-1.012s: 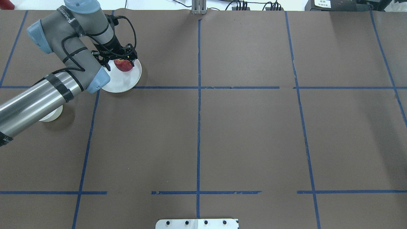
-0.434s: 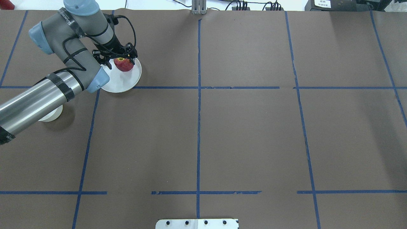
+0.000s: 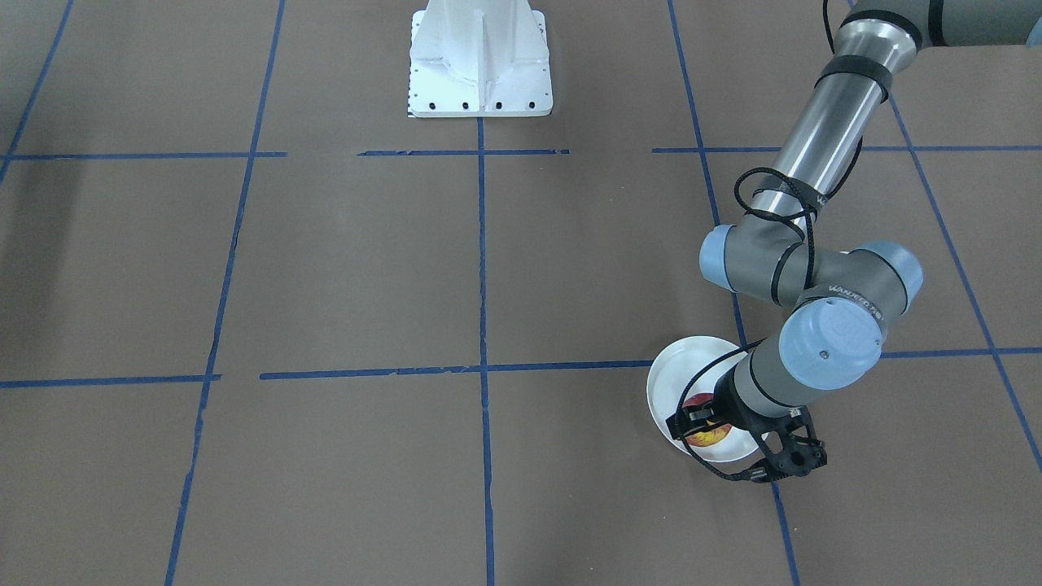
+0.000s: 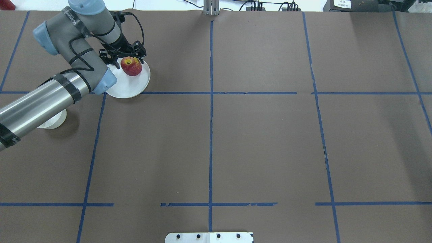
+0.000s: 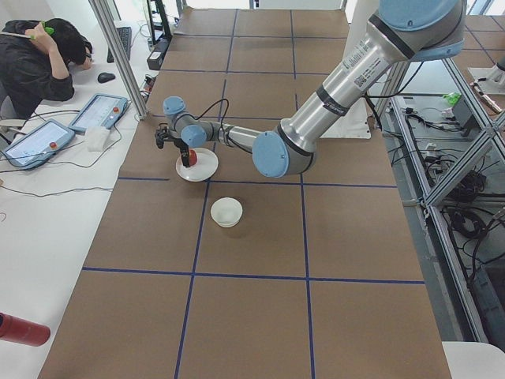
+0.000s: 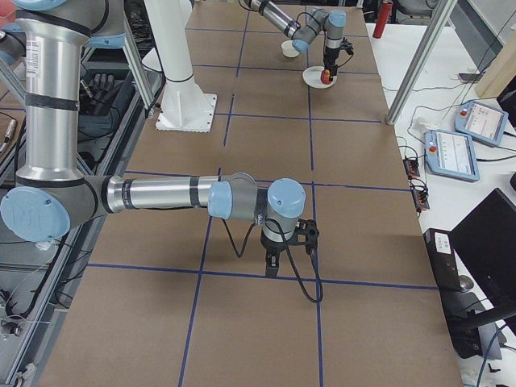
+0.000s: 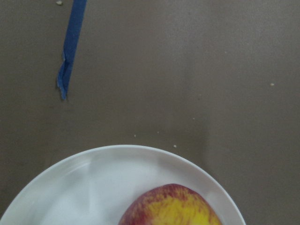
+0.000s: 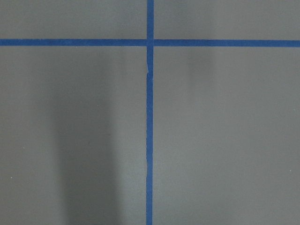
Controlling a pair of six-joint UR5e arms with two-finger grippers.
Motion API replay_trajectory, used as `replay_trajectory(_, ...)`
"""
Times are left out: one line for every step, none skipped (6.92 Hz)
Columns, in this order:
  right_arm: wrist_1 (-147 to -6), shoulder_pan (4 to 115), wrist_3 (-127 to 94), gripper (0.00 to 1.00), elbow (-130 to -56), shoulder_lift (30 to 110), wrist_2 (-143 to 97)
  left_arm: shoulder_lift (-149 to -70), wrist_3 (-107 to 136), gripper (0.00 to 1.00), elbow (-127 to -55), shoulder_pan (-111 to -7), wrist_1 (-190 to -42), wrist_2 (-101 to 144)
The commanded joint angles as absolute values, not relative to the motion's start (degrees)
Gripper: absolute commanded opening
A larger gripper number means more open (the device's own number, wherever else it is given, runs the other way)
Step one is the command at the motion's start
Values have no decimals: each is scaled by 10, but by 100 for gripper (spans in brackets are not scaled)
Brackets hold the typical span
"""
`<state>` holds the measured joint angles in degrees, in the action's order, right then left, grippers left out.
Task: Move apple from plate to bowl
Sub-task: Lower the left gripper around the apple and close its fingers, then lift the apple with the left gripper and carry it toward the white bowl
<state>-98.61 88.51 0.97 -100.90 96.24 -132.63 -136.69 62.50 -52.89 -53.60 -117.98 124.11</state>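
Note:
The red and yellow apple [image 4: 131,66] is between the fingers of my left gripper [image 4: 130,62], resting on the far part of the white plate [image 4: 130,86]. The gripper is open. The front-facing view shows the apple [image 3: 705,433] under the wrist, on the plate [image 3: 692,366]. The left wrist view shows the apple's top [image 7: 168,208] over the plate [image 7: 93,178], with no fingers in frame. The small off-white bowl [image 4: 54,122] stands nearer the robot, partly hidden under the left forearm; it shows whole in the left view [image 5: 226,212]. My right gripper [image 6: 286,250] hangs over bare table far away; it is open.
Brown table cover with a grid of blue tape lines [image 4: 211,101]. The white robot base [image 3: 479,61] stands at the table's near edge. Tablets and cables [image 5: 95,114] lie on a side desk beyond the plate, where a person sits.
The left wrist has come down and moved forward a little, and the apple has stayed on the plate. More of the apple's top and its stem dimple now show.

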Motion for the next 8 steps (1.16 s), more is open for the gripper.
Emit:
replay_trajectory(-986,885,10,100,-1009,962,-1326,-1369,626,61,-525,-537,-1187,1233)
replay_trajectory(-986,885,10,100,-1009,962,-1326,-1369,627,40,-526,-537,-1187,1233)
replay_trajectory(-986,885,10,100,-1009,962,-1326,-1368,627,23,-530,-536,-1181,1235)
replay_trajectory(-986,885,10,100,-1009,962,-1326,-1363,625,0,-553,-542,-1164,1243)
replay_trajectory(-986,885,10,100,-1009,962,-1326,-1352,609,0,-622,-569,-1078,1249)
replay_trajectory(-986,885,10,100,-1009,962,-1326,-1311,543,0,-735,-583,-977,1249)
replay_trajectory(-986,885,10,100,-1009,962,-1326,-1258,507,0,-842,-590,-911,1247)
replay_trajectory(-986,885,10,100,-1009,962,-1326,-1162,483,0,-967,-601,-896,1244)
